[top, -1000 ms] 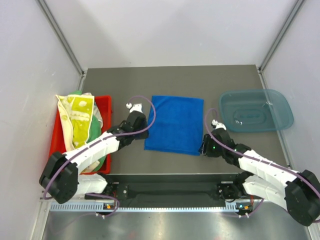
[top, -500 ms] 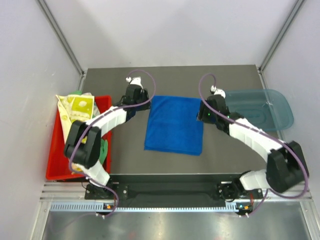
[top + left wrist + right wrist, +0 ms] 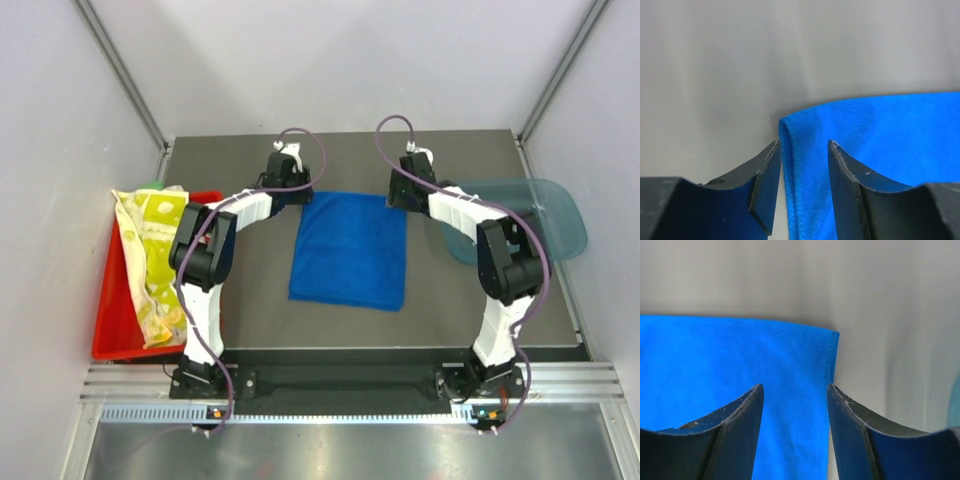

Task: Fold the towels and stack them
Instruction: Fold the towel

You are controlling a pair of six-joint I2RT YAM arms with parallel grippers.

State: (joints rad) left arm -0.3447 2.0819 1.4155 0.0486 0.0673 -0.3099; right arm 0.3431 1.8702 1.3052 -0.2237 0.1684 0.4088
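- Top external view: the blue towel [image 3: 350,250] lies flat in the middle of the grey table [image 3: 470,310], nearer the near edge than the far one.
- Bare table shows on all four sides of it: a strip beyond its far edge, a narrower one before its near edge, and a gap on each side.
- At frame left sits the red tray [image 3: 108,345], with the yellow crocodile-print towel [image 3: 150,240] draped along most of its length. At frame right sits the translucent blue bin [image 3: 560,225], apart from the blue towel.
- Both arms reach up the frame in arcs, one over each side gap.
- The left gripper [image 3: 299,194] is at the towel's far-left corner and the right gripper [image 3: 397,194] at its far-right corner.
- Left wrist view: the left gripper [image 3: 804,145] has its jaws apart, and the towel's rounded, folded corner [image 3: 890,135] shows in the gap.
- Right wrist view: the right gripper [image 3: 795,387] is likewise spread, its jaws straddling the hemmed side edge of the towel [image 3: 715,355], with nothing pinched.
- The towel is plain royal blue with a fine nap. It looks smooth, with straight sides, and its near edge slants slightly.
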